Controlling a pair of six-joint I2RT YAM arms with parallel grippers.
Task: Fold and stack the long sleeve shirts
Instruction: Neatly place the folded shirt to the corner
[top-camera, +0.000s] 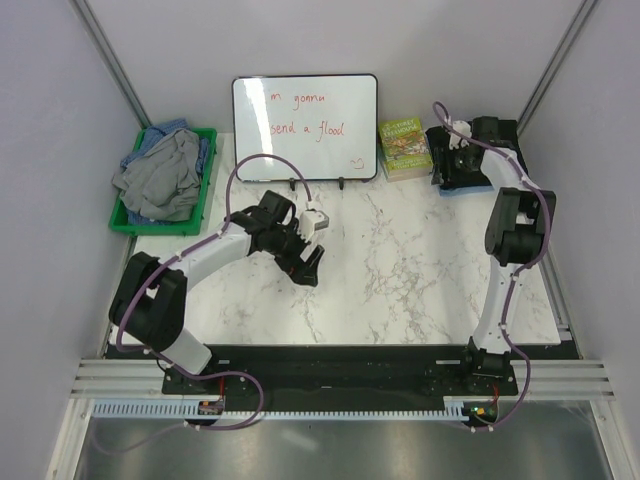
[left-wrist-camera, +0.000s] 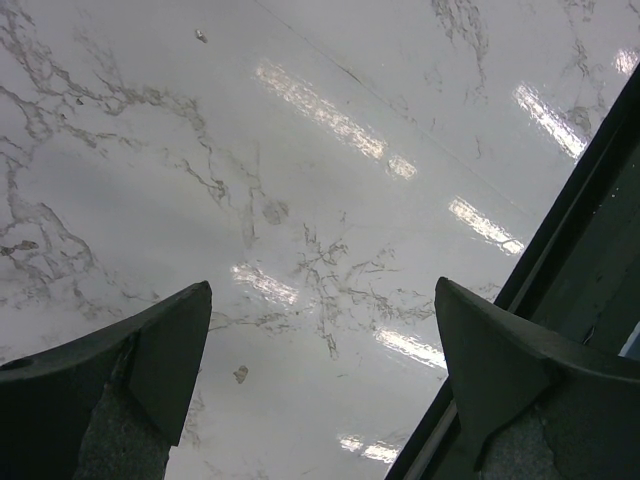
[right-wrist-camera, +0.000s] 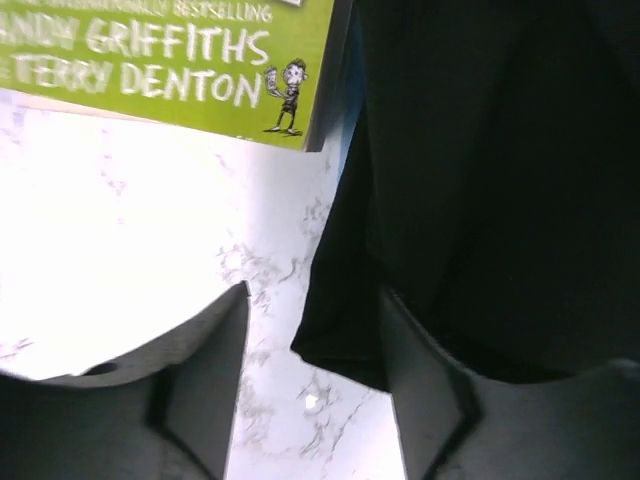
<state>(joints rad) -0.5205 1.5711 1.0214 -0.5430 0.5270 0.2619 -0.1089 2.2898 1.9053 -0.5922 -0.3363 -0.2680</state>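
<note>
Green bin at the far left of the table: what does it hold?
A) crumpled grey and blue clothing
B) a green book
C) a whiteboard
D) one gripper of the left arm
A: the green bin holds a crumpled grey shirt lying over blue fabric.

Grey shirt (top-camera: 160, 178) lies crumpled in the green bin (top-camera: 160, 229); black shirt (right-wrist-camera: 480, 180) far right.

The top camera hangs high behind my bases and looks down over the whole marble table (top-camera: 400, 280), with the green book (top-camera: 404, 148) at its far edge. My right wrist camera sits low and close beside that book, which both views share. My left wrist camera, well apart from the book, faces bare marble up close.
</note>
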